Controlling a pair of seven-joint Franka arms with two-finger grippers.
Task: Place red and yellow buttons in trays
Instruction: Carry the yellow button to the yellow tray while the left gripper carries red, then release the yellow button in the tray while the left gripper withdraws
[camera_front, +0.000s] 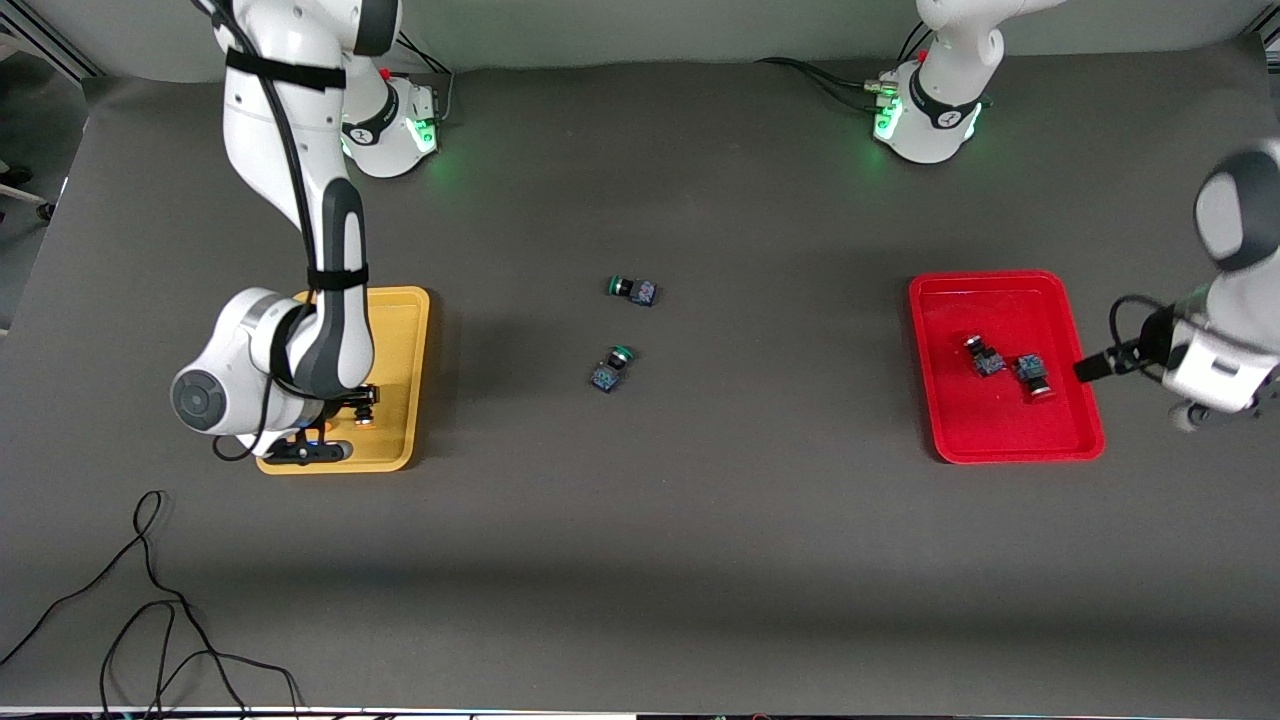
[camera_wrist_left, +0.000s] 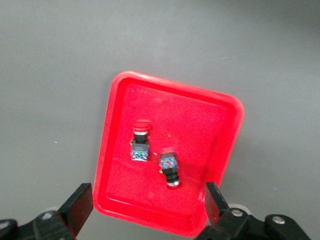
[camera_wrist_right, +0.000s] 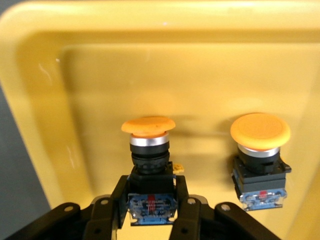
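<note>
At the left of the front frame I have the right gripper down inside the yellow tray, over that tray's lower end. In my right wrist view its fingers are clamped on the dark body of one yellow-capped button, with the second yellow-capped button lying just beside it on the tray floor, apart from the fingers.

In the middle of the frame two green-capped switches lie on the grey table: one higher up, the other just below it, the two not touching.

At the right of the frame sits the red tray. Both red-capped buttons lie on their sides in it, one beside the other, close but apart.

The left gripper hangs over the table at the far right edge of the frame, just outside the red tray; my left wrist view shows its fingers spread wide with nothing between them
</note>
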